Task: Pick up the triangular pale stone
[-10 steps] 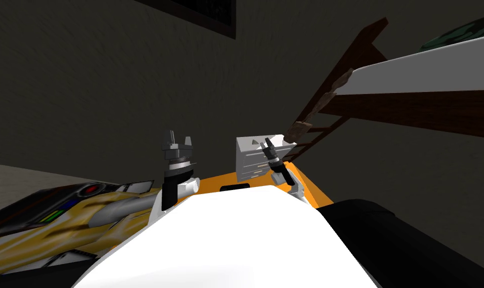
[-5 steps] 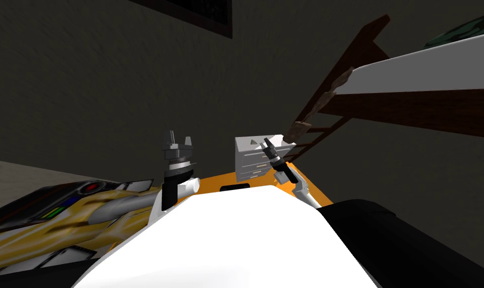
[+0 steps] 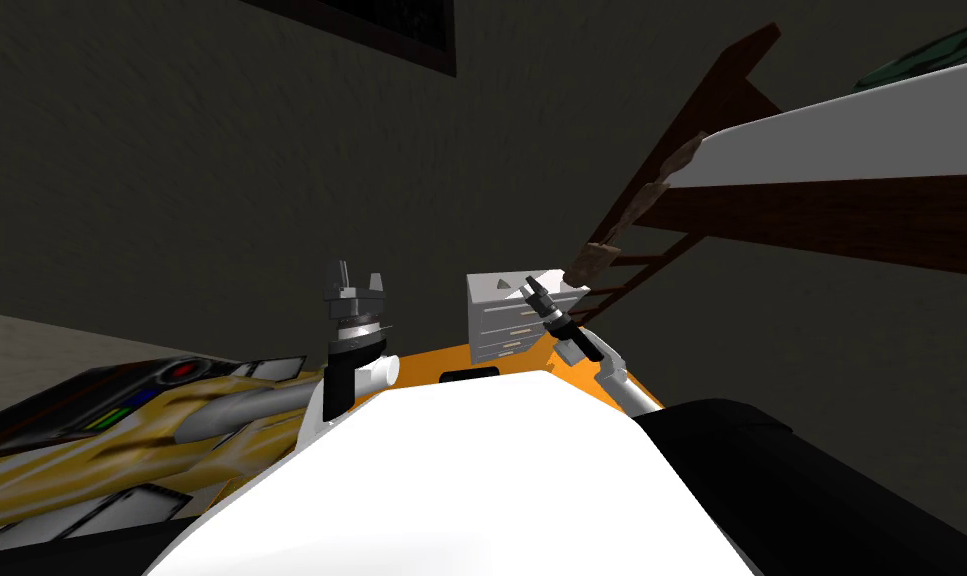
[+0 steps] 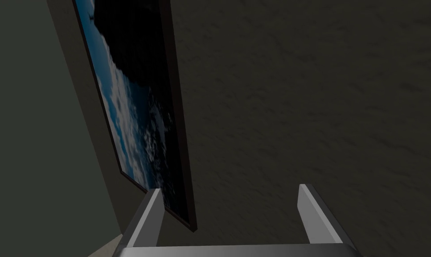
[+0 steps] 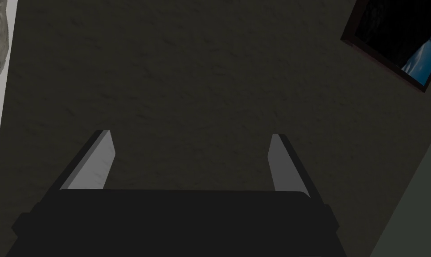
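At ten o'clock from the open right end effector (image 3: pixel 529 286), the pale stone (image 3: pixel 591 260) is lying near; the open left end effector (image 3: pixel 358 277) is hanging well farther off.

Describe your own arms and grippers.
The left gripper and right gripper each have two thin, flat, light grey fingers with slanted tips on a dark boxy body. The left arm and right arm are white with black joint sections; the left one carries a grey ribbed ring. I see no cables or markings.
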